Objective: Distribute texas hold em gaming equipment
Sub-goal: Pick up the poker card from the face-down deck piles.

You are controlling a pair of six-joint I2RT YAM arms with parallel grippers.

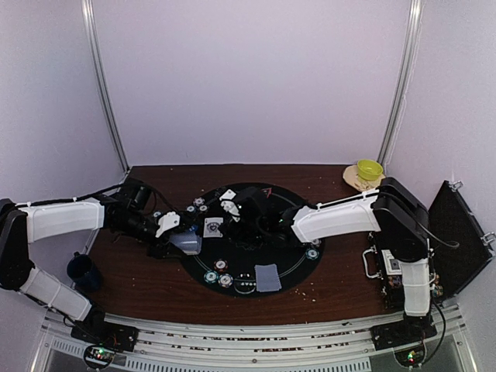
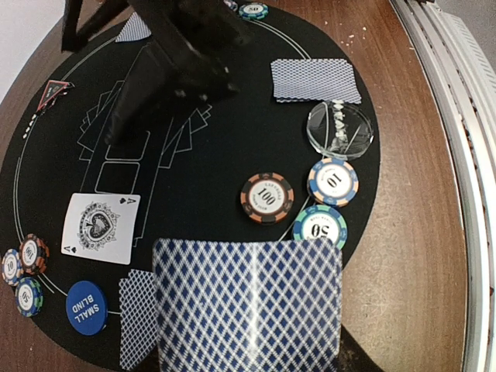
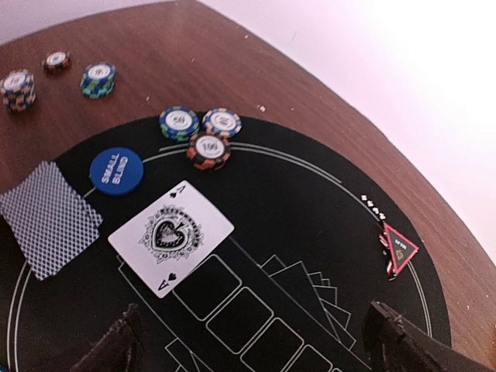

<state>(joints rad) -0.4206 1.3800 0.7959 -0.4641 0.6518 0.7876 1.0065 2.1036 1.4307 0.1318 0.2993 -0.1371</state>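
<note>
My left gripper is shut on a deck of blue-backed playing cards, held over the near-left part of the black round mat; the deck hides its fingers in the left wrist view. An ace of spades lies face up on the mat. My right gripper hangs open just above the mat's printed card boxes, beside the ace, with nothing between its fingers. A blue small-blind button, a face-down card pile, three chips and a red triangle marker lie around.
More chips, a clear disc and another face-down pile sit near the mat's front edge. A yellow-green bowl stands at the back right, a dark blue mug at the left, a black case at the right.
</note>
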